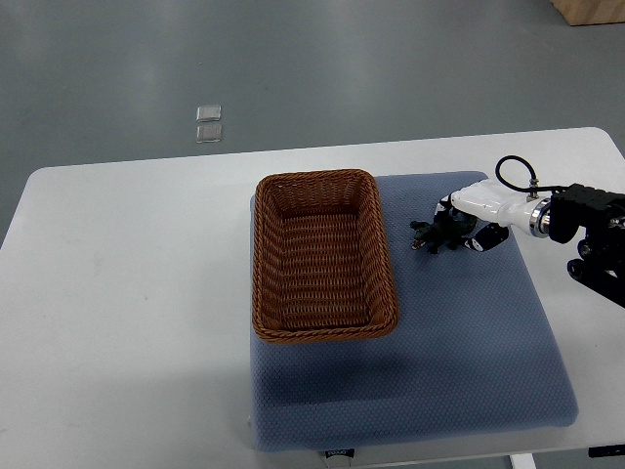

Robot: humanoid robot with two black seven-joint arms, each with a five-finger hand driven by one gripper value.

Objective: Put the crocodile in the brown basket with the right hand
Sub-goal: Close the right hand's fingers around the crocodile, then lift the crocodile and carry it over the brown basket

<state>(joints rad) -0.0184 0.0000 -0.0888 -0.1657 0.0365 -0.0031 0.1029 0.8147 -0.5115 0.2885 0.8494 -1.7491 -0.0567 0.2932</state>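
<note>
The crocodile (pixel 426 234) is over the blue mat (pixel 469 342), toward the worktop's (pixel 127 293) right edge, just beside the brown basket (pixel 262 264) and not in it. The right hand (pixel 469 225) is curled round its rear. The grasp looks made — the carry across and the release remain.

A white surface (pixel 117 293) carries one blue-grey padded mat (pixel 469 342). The mat covers its right half, near the front edge.

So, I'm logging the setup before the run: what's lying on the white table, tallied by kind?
brown basket: 1
crocodile: 1
blue mat: 1
Total: 3
</note>
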